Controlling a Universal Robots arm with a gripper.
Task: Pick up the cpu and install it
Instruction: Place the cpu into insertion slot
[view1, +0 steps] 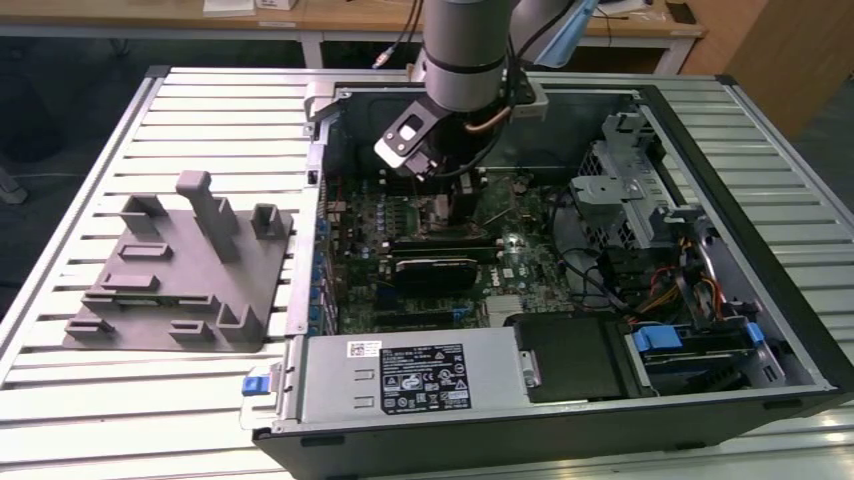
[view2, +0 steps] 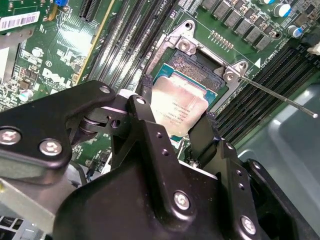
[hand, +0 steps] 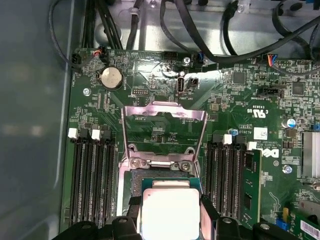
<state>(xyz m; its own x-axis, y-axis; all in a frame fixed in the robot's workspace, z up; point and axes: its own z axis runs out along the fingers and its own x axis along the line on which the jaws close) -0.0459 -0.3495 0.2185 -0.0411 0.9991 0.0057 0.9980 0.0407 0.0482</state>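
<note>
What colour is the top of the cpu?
The cpu top is silvery-white metal, clearest in the first wrist view.

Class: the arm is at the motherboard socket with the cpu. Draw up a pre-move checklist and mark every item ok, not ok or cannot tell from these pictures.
1. Load plate stands open off the socket: ok.
2. Retention lever points out, away from the socket: ok.
3. Gripper jaws sit on two opposite edges of the cpu: ok in both wrist views.
4. cpu edges run parallel with the socket frame: ok in the first wrist view.
5. cpu lies flat and seated in the socket: cannot tell.
6. Black cables lie away from the socket: ok.
</note>
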